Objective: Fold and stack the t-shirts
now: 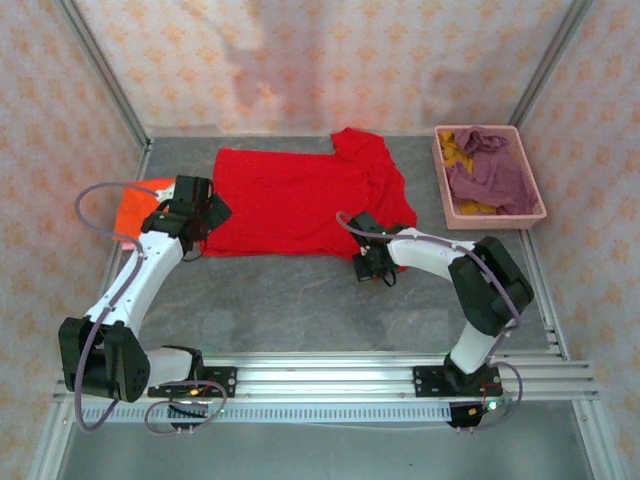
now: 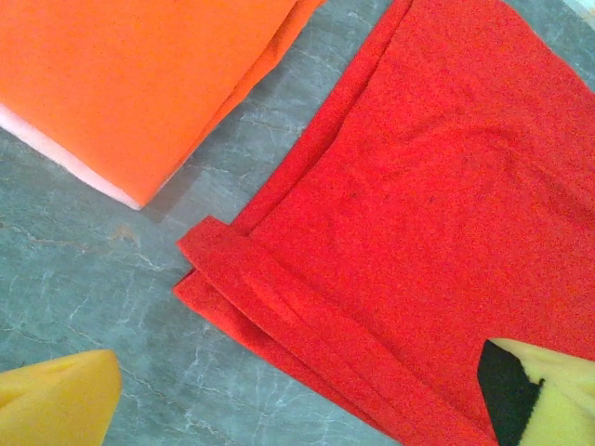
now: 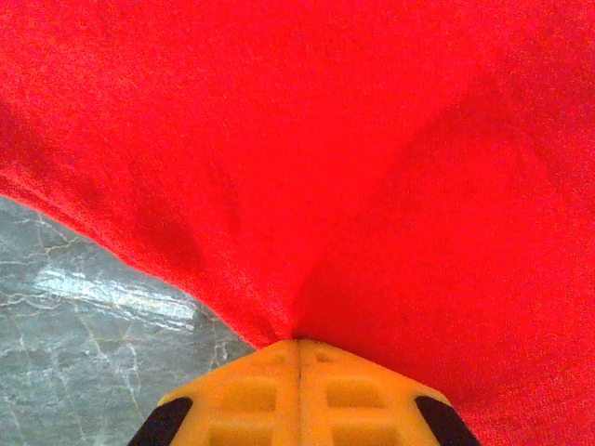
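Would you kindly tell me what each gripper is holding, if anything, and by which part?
The right gripper is shut on the red t-shirt, pinching its near right edge. The left gripper is open, holding nothing.

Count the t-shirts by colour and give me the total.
red t-shirt: 1
orange t-shirt: 1
pale pink t-shirt, an edge under the orange one: 1
mauve t-shirt: 1
mustard t-shirt: 1
Total: 5
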